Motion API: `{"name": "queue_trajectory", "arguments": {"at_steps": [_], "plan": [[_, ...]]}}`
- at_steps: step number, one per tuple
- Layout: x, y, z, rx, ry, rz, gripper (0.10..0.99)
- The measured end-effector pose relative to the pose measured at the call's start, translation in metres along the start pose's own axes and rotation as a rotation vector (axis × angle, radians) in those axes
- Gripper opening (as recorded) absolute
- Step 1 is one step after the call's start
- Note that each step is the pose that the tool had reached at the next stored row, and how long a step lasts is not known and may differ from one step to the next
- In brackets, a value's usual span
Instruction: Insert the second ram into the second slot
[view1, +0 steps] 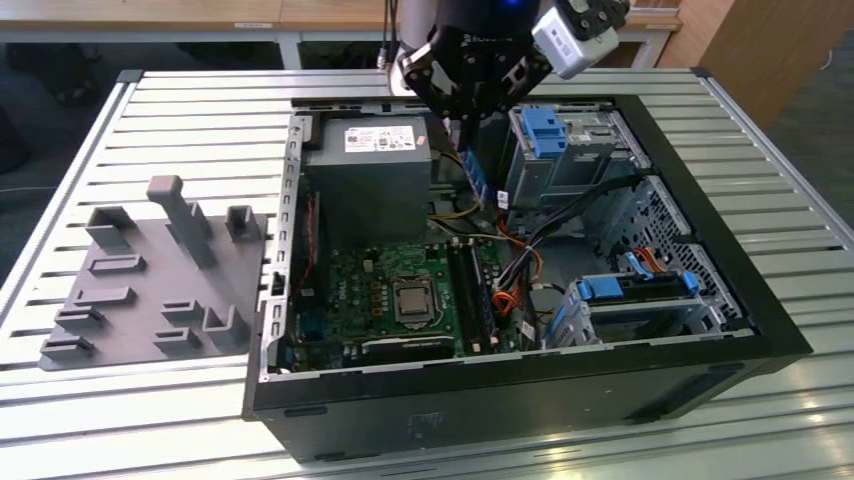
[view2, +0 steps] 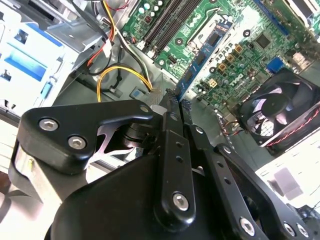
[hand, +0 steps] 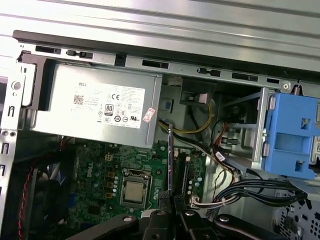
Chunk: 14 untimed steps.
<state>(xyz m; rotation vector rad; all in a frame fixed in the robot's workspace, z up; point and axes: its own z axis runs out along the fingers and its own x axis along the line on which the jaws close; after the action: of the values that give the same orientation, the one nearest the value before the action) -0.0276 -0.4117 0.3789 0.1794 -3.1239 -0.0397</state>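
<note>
The gripper (view2: 178, 105) has its jaws clenched firmly on the second ram (view2: 202, 52), and the blue stick reaches out past the fingertips. It is up in the air inside the open computer case (view1: 534, 390), in the gap between the power supply (hand: 95, 107) and the blue drive cage (hand: 292, 140). It sits toward the case wall that the power supply backs onto. The memory slots (view1: 477, 295) lie further along the board, beside the processor socket (hand: 134, 190), and the stick is clear of them and touches nothing.

The trouble spots are close by. A yellow cable loop (view2: 122, 75) and dark leads sit just beside the stick, so a careless descent could snag them or drag one across a slot. The slots are narrow and close together. A small sideways error could put the board in the wrong slot or on a slot wall, and pressing then might tilt the stick in the jaws or flex the motherboard. I cannot tell whether the slot latches are open.

In the exterior view the wrist points straight down over the case, with the stick below the jaws. The first wrist view sees the stick edge-on as a thin line running toward the slots.
</note>
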Motion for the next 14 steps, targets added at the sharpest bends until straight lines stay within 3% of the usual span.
{"name": "queue_trajectory", "arguments": {"at_steps": [8,14], "plan": [[0.0000,-0.0001,0.0008,-0.001,-0.0017,0.060,0.137],[0.0003,-0.0028,0.0026,-0.001,-0.0019,0.074,0.137]]}}
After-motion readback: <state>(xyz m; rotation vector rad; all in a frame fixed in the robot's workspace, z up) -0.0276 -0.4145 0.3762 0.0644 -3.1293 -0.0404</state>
